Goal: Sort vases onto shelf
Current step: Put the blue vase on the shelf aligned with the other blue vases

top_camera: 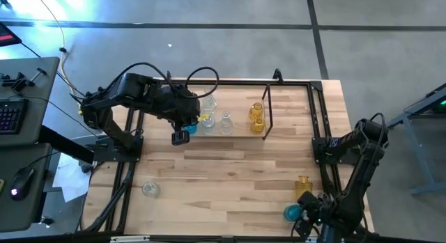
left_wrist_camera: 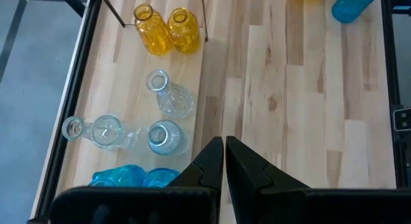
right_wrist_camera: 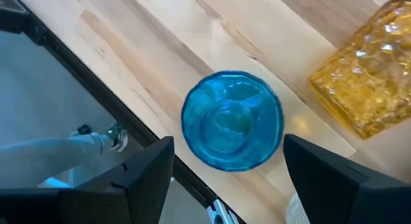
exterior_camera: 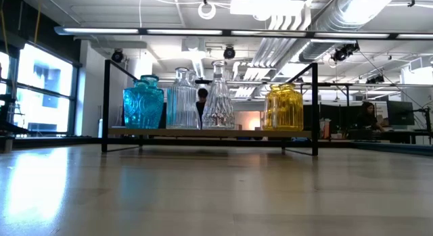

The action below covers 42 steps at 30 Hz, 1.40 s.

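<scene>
The shelf (top_camera: 237, 134) stands at the table's far middle and holds blue, clear and yellow vases on its wooden floor (exterior_camera: 203, 132). My left gripper (top_camera: 181, 137) hangs shut above the shelf's near left edge, over the blue vases (left_wrist_camera: 128, 176), touching nothing. At the near right, a blue vase (right_wrist_camera: 232, 119) stands upside down on the table beside a yellow vase (right_wrist_camera: 359, 89). My right gripper (right_wrist_camera: 228, 144) is open and points down over the blue vase (top_camera: 293, 213), one finger on either side, and I see no touch.
A clear vase (top_camera: 150, 189) stands alone at the near left. The larger black frame (top_camera: 324, 131) edges the table, close to the blue vase on the right. Bare wood lies between shelf and near edge. People show in the room behind (exterior_camera: 369, 114).
</scene>
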Tool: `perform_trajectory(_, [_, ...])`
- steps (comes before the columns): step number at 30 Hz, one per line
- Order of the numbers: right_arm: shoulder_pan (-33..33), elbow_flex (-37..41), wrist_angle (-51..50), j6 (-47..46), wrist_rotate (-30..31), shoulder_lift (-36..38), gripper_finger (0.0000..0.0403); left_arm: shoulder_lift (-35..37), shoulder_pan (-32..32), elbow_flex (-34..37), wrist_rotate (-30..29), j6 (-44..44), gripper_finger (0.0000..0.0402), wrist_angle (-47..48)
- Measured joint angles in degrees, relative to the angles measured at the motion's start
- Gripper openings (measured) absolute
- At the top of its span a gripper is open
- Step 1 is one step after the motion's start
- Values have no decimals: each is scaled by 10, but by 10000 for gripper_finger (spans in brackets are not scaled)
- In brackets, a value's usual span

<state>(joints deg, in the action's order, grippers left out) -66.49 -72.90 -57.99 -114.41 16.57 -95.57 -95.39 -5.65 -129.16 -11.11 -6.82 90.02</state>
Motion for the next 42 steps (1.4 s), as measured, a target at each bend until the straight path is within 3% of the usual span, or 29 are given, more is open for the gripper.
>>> perform_trajectory(11, [-11,0,-20,-41,28,0,275,0,0,0,0,0,10,0])
perform_trajectory(31, [-6,0,-3,-57,22,-10,275,0,0,0,0,5,10,0])
perform_trajectory(42, [17,-14,-15,-77,-11,83,275,0,0,0,0,30,10,0])
